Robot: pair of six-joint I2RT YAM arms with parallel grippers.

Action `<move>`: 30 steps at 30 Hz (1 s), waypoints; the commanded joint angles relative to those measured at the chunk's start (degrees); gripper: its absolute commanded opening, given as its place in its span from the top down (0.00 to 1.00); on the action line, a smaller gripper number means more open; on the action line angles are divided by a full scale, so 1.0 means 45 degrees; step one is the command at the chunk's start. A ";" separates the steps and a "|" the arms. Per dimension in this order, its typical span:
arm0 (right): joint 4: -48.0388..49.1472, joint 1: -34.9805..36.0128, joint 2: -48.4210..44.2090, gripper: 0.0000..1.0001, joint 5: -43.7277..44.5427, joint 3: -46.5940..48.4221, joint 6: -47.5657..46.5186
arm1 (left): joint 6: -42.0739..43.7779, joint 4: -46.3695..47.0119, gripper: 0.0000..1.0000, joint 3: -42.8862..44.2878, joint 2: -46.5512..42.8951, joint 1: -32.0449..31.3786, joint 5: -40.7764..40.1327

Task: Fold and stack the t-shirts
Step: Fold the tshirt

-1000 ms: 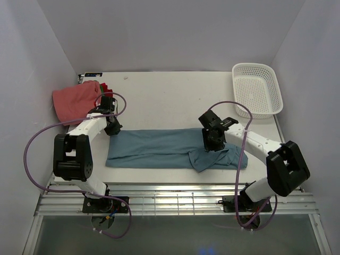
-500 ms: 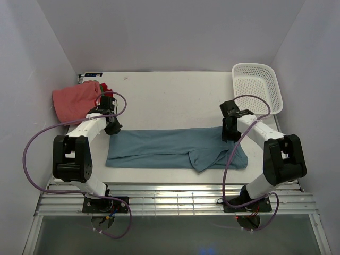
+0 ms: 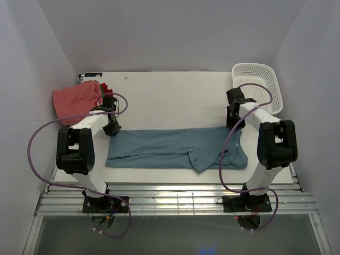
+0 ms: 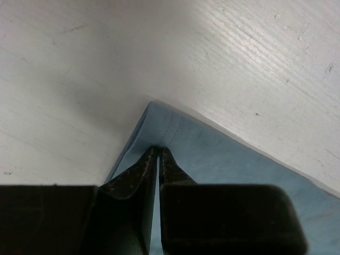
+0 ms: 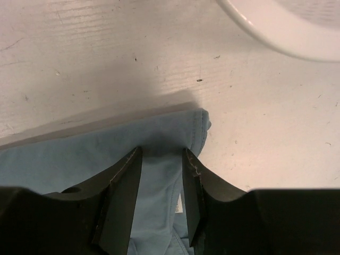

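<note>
The teal-blue t-shirt point(image 3: 164, 149) lies folded into a long strip across the near half of the table, with a rumpled sleeve at its right end. My left gripper point(image 3: 113, 129) is at the shirt's far left corner. In the left wrist view the left gripper point(image 4: 160, 149) is shut on that corner of the teal-blue shirt point(image 4: 223, 159). My right gripper point(image 3: 234, 124) is at the far right corner. In the right wrist view the right gripper point(image 5: 161, 153) is open, with its jaws either side of the cloth point(image 5: 79, 159) there. A salmon-pink shirt point(image 3: 77, 101), a red one point(image 3: 107, 87) and a green sliver sit at the far left.
A white mesh basket point(image 3: 257, 87) stands at the far right of the table, close behind the right gripper; its rim shows in the right wrist view point(image 5: 276, 26). The white table point(image 3: 170, 95) has side walls near both ends. Purple cables loop beside both arms.
My right gripper has moved from the shirt's rumpled right part out and back to its far right corner. The left gripper has stayed at the far left corner.
</note>
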 commanded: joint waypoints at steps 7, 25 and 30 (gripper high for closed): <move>0.0152 -0.0396 0.0651 0.59 0.0046 0.0503 -0.0374 | 0.0059 0.0107 0.83 0.0860 0.0876 0.0027 0.0219; -0.0822 -0.0709 0.5179 0.66 -0.0735 0.5494 -0.0237 | 0.0118 -0.0069 0.84 0.3300 0.3846 0.0105 0.0472; -0.1469 -0.0728 0.5770 0.66 -0.0891 0.7533 -0.0529 | 0.0293 -0.0069 0.84 0.4374 0.4120 0.0085 0.0882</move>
